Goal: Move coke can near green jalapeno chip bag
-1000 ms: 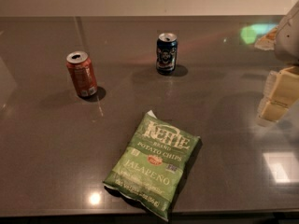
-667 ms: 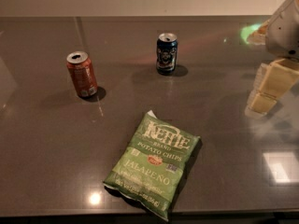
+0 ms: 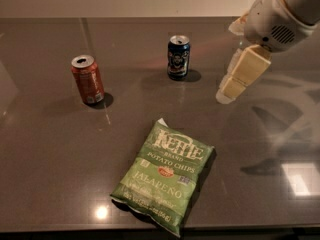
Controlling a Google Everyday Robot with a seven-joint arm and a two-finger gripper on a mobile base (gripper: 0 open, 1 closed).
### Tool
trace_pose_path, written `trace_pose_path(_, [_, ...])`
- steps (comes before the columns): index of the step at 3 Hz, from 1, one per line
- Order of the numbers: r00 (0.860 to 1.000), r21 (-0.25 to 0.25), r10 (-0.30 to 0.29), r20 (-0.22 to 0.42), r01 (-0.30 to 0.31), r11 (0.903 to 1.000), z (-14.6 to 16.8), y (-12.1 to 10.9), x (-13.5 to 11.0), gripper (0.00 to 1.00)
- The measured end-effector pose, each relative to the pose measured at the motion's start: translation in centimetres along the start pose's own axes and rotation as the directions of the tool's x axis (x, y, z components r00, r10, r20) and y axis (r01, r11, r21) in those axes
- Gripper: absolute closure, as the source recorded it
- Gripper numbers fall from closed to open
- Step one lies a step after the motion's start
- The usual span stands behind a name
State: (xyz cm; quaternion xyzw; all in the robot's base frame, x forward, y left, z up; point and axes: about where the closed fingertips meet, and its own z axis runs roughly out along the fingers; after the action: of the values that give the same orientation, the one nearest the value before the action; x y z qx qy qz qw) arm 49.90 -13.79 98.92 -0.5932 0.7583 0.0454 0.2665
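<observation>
The coke can [image 3: 88,79], red-orange with a silver top, stands upright on the dark table at the left. The green jalapeno chip bag [image 3: 163,175] lies flat near the table's front edge, with its KETTLE lettering facing up. My gripper [image 3: 239,75] hangs above the table at the right, on a white arm coming in from the upper right corner. It is far from the coke can, to the right of the blue can, and holds nothing.
A dark blue can [image 3: 178,57] with white graphics stands upright at the back centre, between the coke can and my gripper. The dark glossy table [image 3: 45,149] has its front edge along the bottom of the view. A wall runs behind it.
My arm and gripper have moved left and further into view, toward the table's middle. The cans and the chip bag have not moved.
</observation>
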Motion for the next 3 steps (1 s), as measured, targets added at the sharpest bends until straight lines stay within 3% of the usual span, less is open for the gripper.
trace_pose_path(1, [0.996,0.002,-0.018,0.093,0.018,0.9998,2.9,-0.7,-4.7,0.00])
trace_pose_path(3, [0.983,-0.039,0.004,0.185,0.004,0.9992,9.3,-2.1,-12.9,0.00])
